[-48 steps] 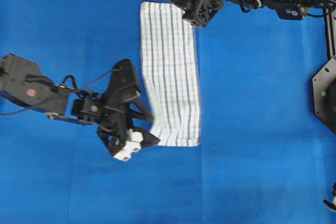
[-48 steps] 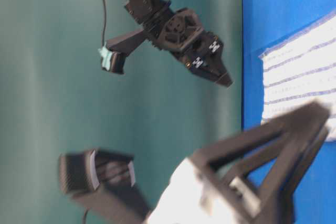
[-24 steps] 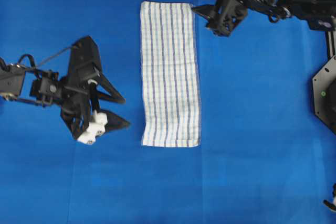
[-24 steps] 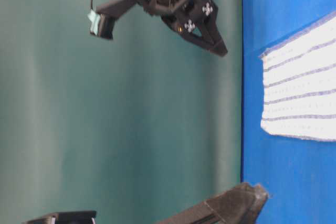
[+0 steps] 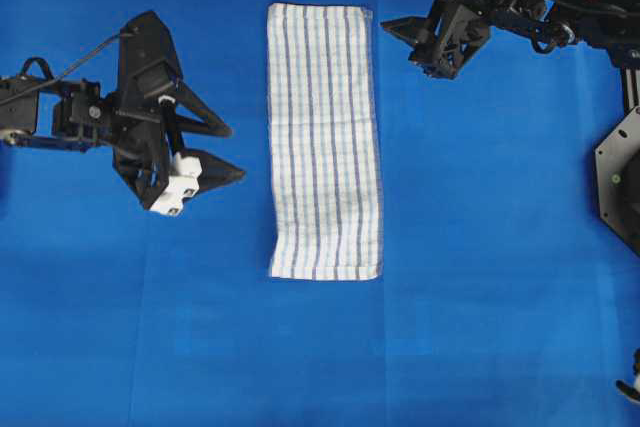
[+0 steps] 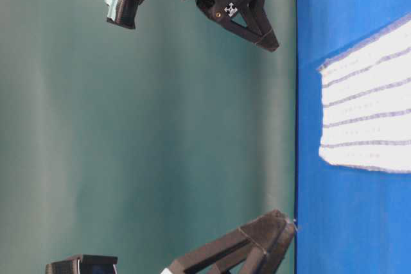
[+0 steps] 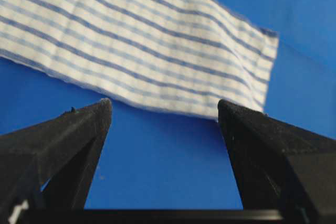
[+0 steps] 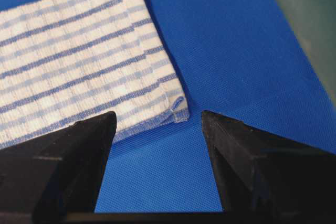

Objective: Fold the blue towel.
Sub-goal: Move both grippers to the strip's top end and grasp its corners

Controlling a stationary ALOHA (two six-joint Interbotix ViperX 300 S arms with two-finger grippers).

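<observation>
Desk (image 5: 480,327) fills the overhead view under its plain blue covering, and the white towel with blue stripes (image 5: 325,142) lies flat on it as one long narrow strip, running from the far edge of that view toward the middle. The towel serves as the landmark here.

A second ago the left gripper (image 5: 225,152) was down at the towel's near left corner with that corner bunched against it, and the right gripper (image 5: 405,42) sat right at the far right corner. Both have since let go and pulled away, left of the towel and right of it, and the disturbed corner now lies flat and square. To my eye that means one fold is laid and released: the strip looks doubled lengthwise, though I cannot count layers. A further fold across its length may remain.

The left gripper hovers near the towel's left edge, about halfway along it, jaws spread wide, with only bare blue covering between them in its wrist view. The right gripper hangs just beside the far right corner (image 8: 178,109), jaws also wide apart, touching nothing and holding nothing.
</observation>
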